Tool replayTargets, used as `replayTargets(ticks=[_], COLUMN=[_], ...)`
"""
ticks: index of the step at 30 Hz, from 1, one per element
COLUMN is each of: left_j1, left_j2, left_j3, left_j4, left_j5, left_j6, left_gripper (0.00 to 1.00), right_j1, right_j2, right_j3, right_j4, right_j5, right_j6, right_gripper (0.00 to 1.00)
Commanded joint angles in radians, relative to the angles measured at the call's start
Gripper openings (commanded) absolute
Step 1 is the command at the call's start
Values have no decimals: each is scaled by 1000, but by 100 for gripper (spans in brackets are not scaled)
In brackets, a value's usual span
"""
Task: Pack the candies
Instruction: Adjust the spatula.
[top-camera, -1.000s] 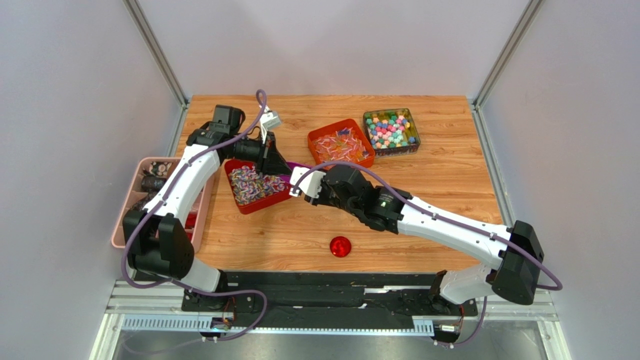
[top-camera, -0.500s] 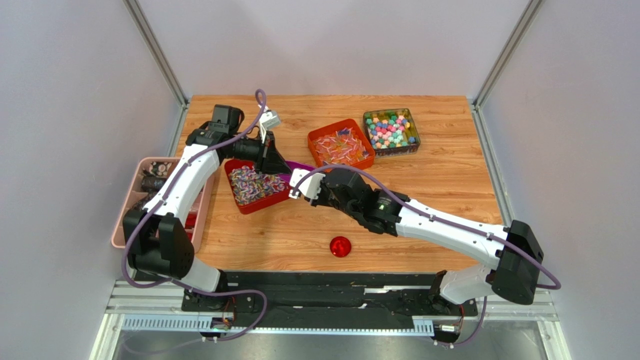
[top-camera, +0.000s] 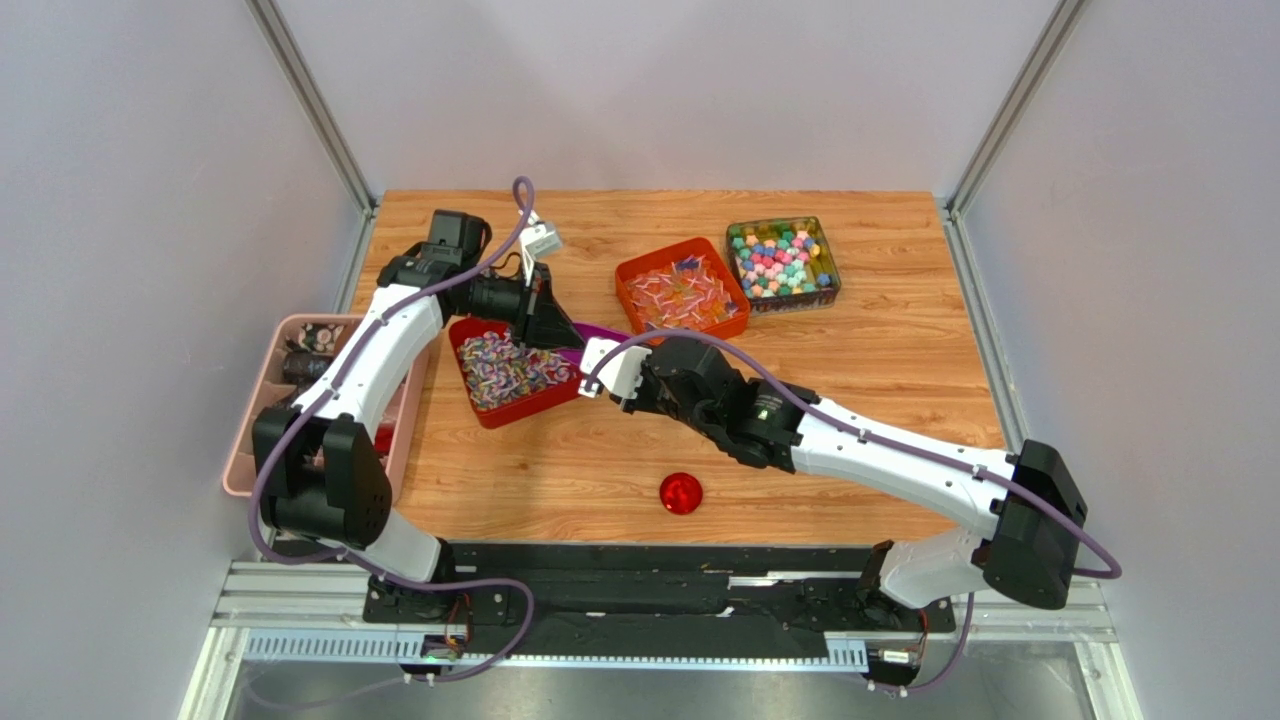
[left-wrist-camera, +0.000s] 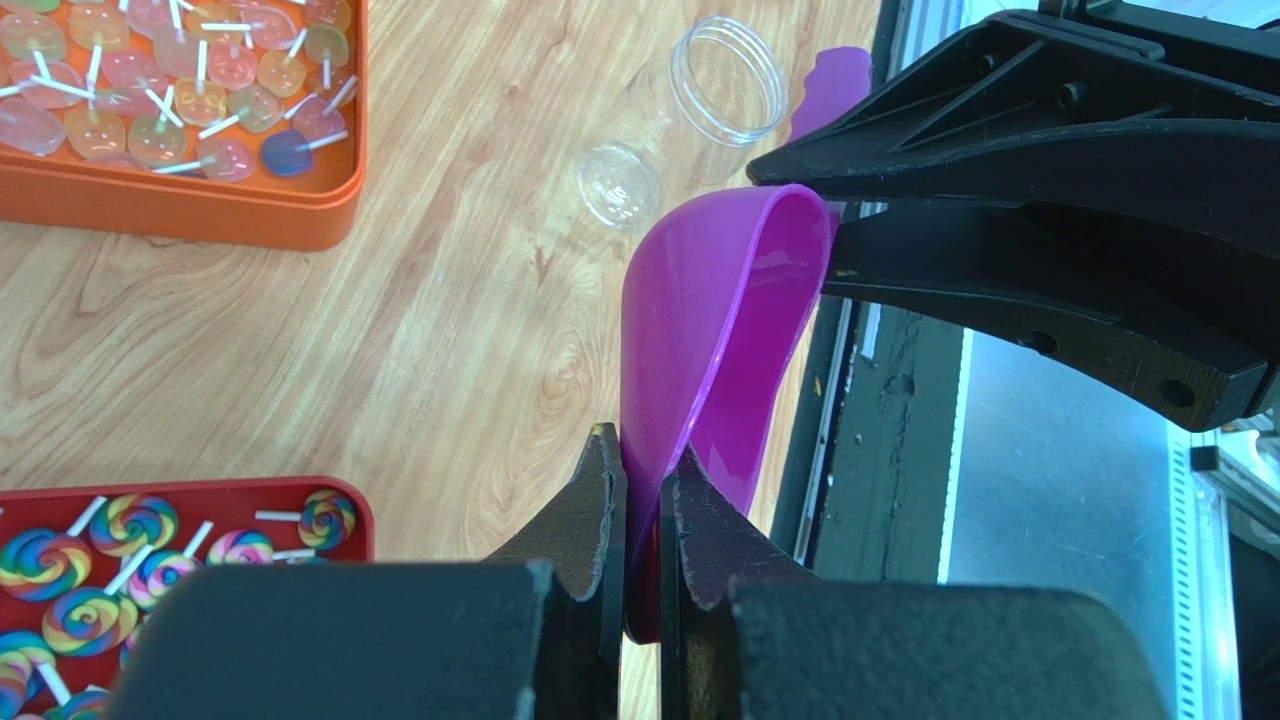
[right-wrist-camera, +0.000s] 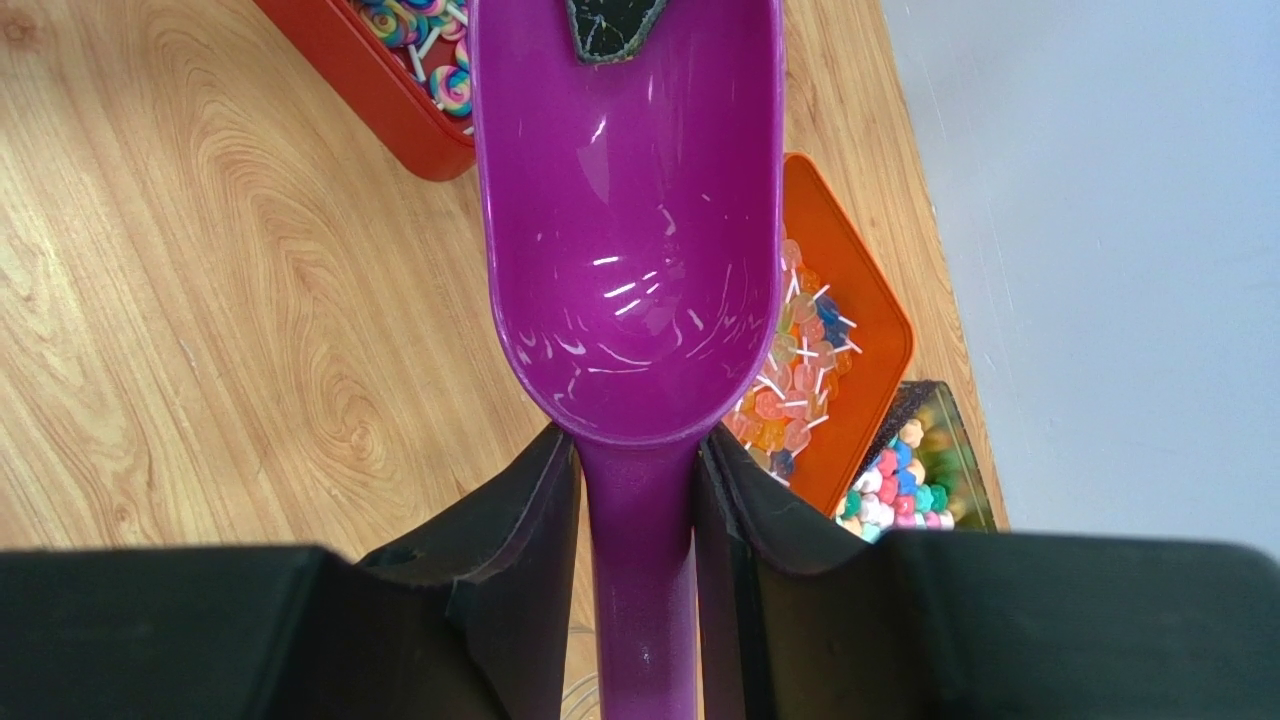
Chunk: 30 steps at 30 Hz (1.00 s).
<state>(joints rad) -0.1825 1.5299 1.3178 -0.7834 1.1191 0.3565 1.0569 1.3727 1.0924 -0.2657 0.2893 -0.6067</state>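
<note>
**Gripping one purple scoop at both ends**

Seen from overhead, the two arms meet mid-desk just beside the red tray. Only a sliver of the purple scoop shows between them.

The wrist views fill in the rest. From the right wrist, the right pincer is clamped on the scoop's handle, one finger pressed to each side, and the glossy bowl stretches away from it. From the left wrist, the left pincer is pinched together on the bowl's thin rim, with the scoop seen edge-on. Only that view shows one clear jar lying on its side on the wood beyond the scoop; overhead, the right arm covers it.

The candies fill a clear-sided box at the far right. They are tiny sweets in pink, blue, white and green. Just beside it, the orange tray holds pale stick lollipops. Rainbow-swirl lollipops lie heaped in the red tray. A round red lid lies alone near the front edge.
</note>
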Motion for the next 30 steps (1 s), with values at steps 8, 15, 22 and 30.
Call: replayTargets(ticks=[8,15,22,30], left_j1=[-11,-11,-11,-11], left_j2=[13,30,36,45], left_j3=[38,41,44,47], left_j4=[-17,-17,-19,-19], left_j5=[53,51,36,31], left_j6=[1,-4,-4,-7], left_gripper=[8,13,25,36], right_j1=[5,6,5,3], right_j2=[-58,-78,-95,-109], right_j3=[61,80,61,54], right_j4=[66,33,46,49], right_j5=[-19,-44,-50,-58], right_j6=[65,87,94,101], right_gripper=[0,0,0,0])
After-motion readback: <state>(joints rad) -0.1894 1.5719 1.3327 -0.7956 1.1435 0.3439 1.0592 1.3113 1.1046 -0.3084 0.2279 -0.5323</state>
